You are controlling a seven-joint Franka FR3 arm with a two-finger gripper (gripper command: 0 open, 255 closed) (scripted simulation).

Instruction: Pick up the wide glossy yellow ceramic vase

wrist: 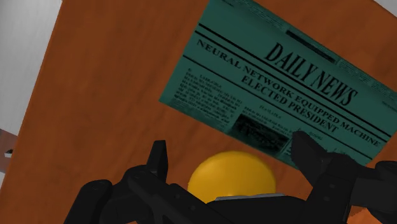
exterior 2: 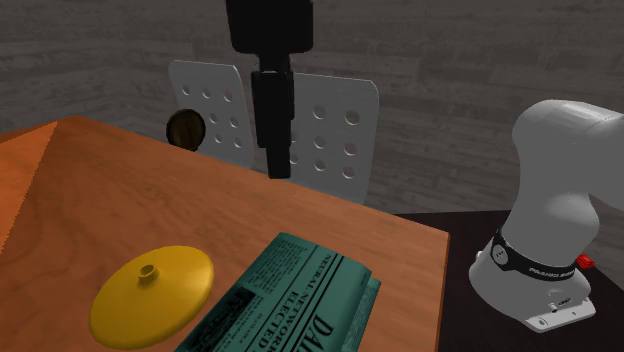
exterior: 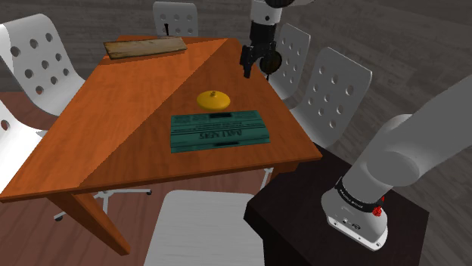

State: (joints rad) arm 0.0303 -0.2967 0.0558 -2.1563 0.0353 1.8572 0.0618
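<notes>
Wide, low, glossy yellow vase (exterior: 213,99) on an orange-brown wooden table (exterior: 113,136), with the all-black two-finger gripper (exterior: 257,69) above the table's edge on the shoulder view's right.

**Writing.** A folded teal newspaper (wrist: 286,83) lies flat just beside the vase. Its masthead reads "DAILY NEWS" and its headline reads "NEURAL NETWORK EQUIPPED MACHINE ELECTED PRESIDENT". The smaller columns below cannot be read. A dark band around the white arm's base (exterior 2: 545,250) carries white lettering too small to make out.

**Vase.** It stands upright near the middle of the table, with its small stub neck pointing straight up. The body is a flattened disc, much wider than tall, so its greatest extent runs level with the tabletop. It is round in plan and favours no direction across the table. In the second exterior view, the vase (exterior 2: 152,293) sits to the left of the newspaper (exterior 2: 290,300), close to it. Whether the two touch cannot be told.

**Gripper.** In the wrist view, the fingers (wrist: 159,162) stand apart, with the yellow vase (wrist: 232,175) showing in the gap beyond them. Neither finger touches it. In the second exterior view, the gripper (exterior 2: 278,165) hangs fingers-down, well above the tabletop (exterior 2: 100,190).

**Surroundings.** A weathered wooden plank (exterior: 144,47) lies at the far end of the table. White perforated chairs (exterior: 336,94) stand around the table. The arm rises from a dark box stand (exterior: 302,219).
</notes>
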